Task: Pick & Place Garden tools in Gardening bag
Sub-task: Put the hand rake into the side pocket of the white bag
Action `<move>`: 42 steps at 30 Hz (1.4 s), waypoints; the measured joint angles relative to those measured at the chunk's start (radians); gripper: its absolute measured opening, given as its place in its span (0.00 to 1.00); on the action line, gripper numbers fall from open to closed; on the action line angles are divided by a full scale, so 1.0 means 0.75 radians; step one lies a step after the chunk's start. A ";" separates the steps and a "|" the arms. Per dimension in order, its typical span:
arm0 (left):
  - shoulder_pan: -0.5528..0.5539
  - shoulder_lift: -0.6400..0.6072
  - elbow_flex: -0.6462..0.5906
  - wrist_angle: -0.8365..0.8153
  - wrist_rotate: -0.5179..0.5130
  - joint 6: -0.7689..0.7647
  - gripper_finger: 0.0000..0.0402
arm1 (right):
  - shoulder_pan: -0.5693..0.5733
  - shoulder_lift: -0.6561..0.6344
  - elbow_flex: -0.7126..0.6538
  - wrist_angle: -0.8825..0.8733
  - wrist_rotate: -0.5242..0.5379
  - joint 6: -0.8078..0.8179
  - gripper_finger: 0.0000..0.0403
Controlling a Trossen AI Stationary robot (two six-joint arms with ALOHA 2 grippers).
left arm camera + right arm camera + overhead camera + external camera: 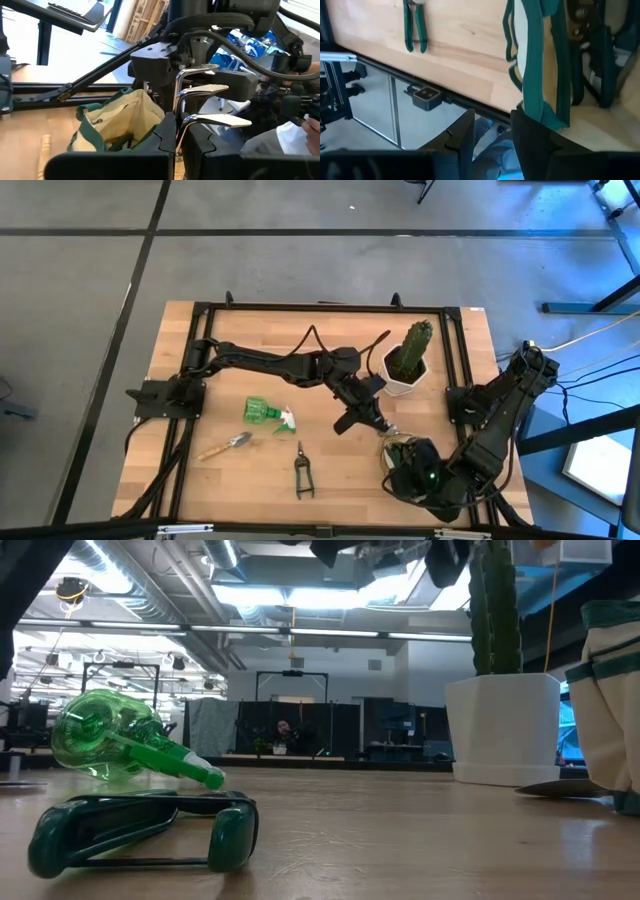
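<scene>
Left gripper (pixel 382 426) clamped shut on silver tool (pixel 215 105) over the gardening bag (pixel 400 452), lower right of the high view. Right gripper (pixel 490 132) beside bag, partly open, nothing held. Spray bottle (pixel 264 412), trowel (pixel 226 446), shears (pixel 301 471) lie center-left on table (pixel 200 340).

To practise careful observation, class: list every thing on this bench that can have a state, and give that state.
Spray bottle: lying on its side.
Trowel: lying flat.
Pruning shears: lying flat.
Cactus: upright in its white pot.
Gardening bag: standing, mouth open.
Left pincer: shut on a silver pronged tool, near the bag.
Right pincer: at the bag's rim.
</scene>
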 joint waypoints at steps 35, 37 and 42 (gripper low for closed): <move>-0.017 0.046 0.002 0.067 0.700 -0.069 0.01 | 0.121 -0.002 0.000 0.258 0.832 -0.121 0.32; -0.019 0.046 0.002 0.053 0.627 -0.069 0.01 | 0.118 -0.002 0.000 0.258 0.839 -0.120 0.32; -0.017 0.046 0.002 0.018 0.337 -0.105 0.01 | 0.063 -0.002 0.000 0.261 0.915 -0.147 0.32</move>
